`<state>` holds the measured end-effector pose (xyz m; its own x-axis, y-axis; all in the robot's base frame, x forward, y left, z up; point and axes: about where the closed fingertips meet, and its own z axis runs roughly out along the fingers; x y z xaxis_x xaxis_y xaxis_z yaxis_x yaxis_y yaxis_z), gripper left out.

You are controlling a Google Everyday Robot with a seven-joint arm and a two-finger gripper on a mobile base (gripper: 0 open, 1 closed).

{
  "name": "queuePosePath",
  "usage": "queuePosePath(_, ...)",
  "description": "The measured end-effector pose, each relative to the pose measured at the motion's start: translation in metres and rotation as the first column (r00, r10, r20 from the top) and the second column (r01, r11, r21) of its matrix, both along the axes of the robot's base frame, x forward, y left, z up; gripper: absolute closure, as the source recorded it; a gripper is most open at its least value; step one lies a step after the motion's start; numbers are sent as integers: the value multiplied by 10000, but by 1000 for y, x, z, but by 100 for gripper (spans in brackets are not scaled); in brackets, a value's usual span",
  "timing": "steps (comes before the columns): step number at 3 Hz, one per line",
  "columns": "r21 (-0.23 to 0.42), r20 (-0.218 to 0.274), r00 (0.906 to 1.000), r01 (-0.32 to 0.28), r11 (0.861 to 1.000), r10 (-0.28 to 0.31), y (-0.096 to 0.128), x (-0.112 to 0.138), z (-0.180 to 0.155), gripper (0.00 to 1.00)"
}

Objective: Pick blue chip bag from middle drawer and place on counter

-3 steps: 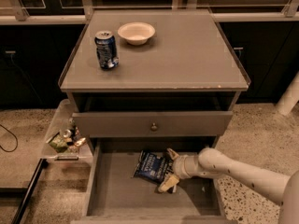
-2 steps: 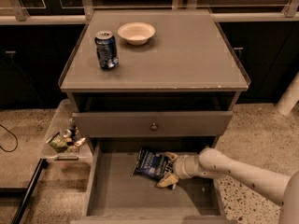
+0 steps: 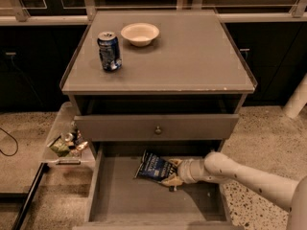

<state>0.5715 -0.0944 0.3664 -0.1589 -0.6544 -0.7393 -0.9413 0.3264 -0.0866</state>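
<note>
1. my pincer [image 3: 171,173] is down inside the open middle drawer [image 3: 120,195], toward its right side and near the back.
2. the arm [image 3: 249,178] comes in from the lower right, crossing over the drawer's right wall, pale and rounded.
3. the blue chip bag [image 3: 152,166] lies on the drawer floor, back and centre, tilted, with its white lettering facing up.
4. the pincer is right up against the bag's right edge; i cannot tell from here whether it is pinching the bag or only touching it.
5. the rest of the drawer floor in front of the bag is bare grey wood.
6. above the open drawer sits a closed drawer front [image 3: 120,127] with a small round knob [image 3: 158,130].
7. on the bench [image 3: 192,56], a blue soda can [image 3: 109,51] stands upright near the left edge.
8. a pale bowl [image 3: 139,33] sits just behind and to the right of the can, apart from it.
9. to the left of the cabinet, a clear side tray [image 3: 57,123] holds some small clutter i cannot make out.
10. the floor [image 3: 268,128] around the cabinet is speckled stone.
</note>
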Motion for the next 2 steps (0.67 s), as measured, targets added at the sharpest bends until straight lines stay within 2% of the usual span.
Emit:
queuePosePath(1,0,0,10000,0,10000,0,0,0,0,89)
queuePosePath(2,2,-2,10000,0,10000,0,0,0,0,100)
